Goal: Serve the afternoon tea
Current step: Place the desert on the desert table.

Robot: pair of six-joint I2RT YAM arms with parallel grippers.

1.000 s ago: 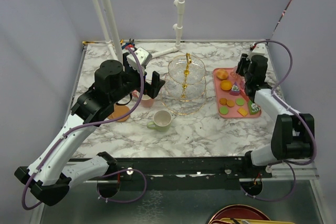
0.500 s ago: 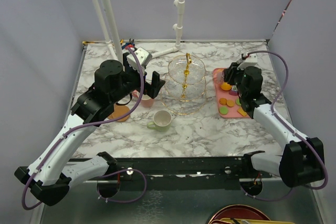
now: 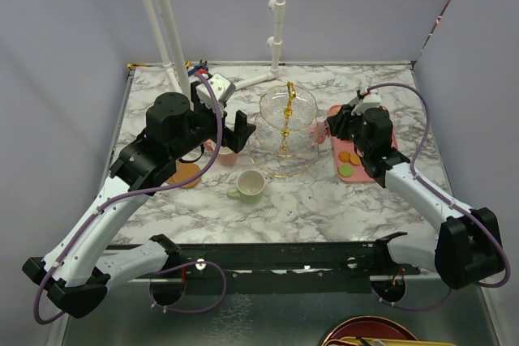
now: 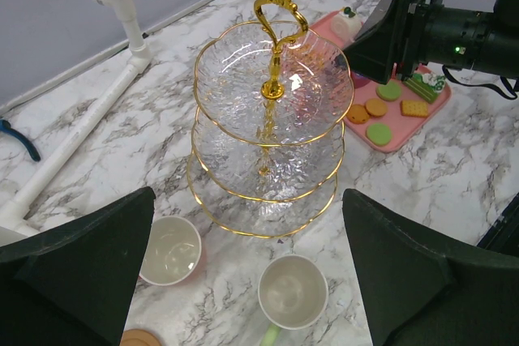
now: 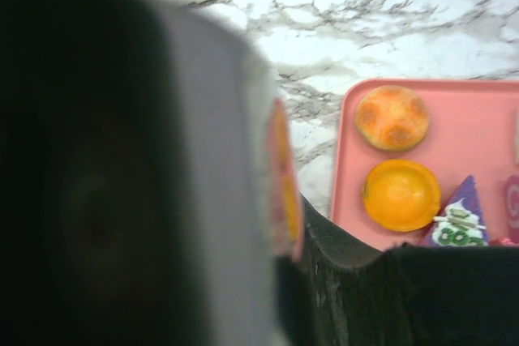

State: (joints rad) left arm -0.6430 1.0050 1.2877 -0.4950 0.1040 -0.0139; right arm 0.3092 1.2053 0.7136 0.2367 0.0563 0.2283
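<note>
**Overhead and wrist views.** A three-tier glass stand stood upright near the middle of the marbled counter, its gold stem vertical. A pink tray lay flat just to the stand's right.

**Right arm.** The right hand hung over the tray's left edge, close beside the stand's upper tiers. It was partly closed on a small pale cake. In the right wrist view this cake was a near, blurred mass with a pink and orange edge.

**Tray contents.**
- At the far end were a browned bun, a round orange cake and a purple wedge.
- Nearer the arms lay orange and green macarons and a square biscuit.

**Left arm.** The left hand hung above the counter on the stand's left, fingers spread wide and holding nothing.

**Mugs and coaster.**
- A pink mug stood just left of the stand's base.
- A green mug stood in front of the stand, apart from it.
- A brown coaster lay left of the pink mug, partly covered by the left arm.
</note>
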